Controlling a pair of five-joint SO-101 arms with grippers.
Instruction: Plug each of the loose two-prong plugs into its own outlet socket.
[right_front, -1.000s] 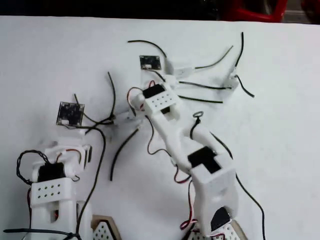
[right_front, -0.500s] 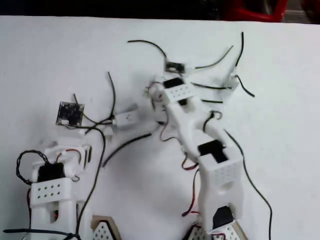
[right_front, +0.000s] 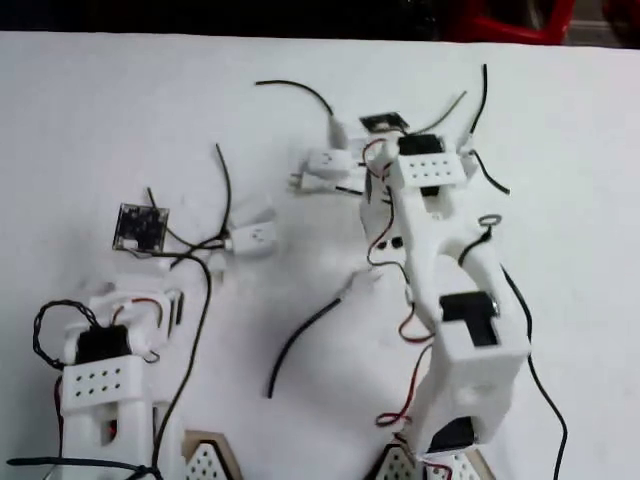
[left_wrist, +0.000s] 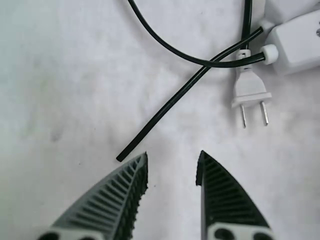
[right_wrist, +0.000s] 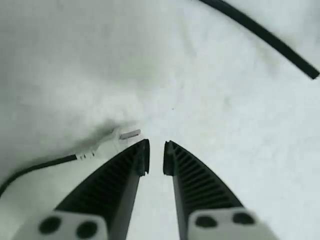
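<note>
White table, matte and evenly lit, spanning the high view from side to side. Beyond its far edge lies a dark strip of room — with a red plastic object towards the far right corner.

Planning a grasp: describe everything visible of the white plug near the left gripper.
The plug is flat white plastic with two bare metal prongs, lying unplugged on the white table. Its black cable leaves the ribbed end, where another cable crosses. A white socket block lies close beside; the open left gripper is apart.
</note>
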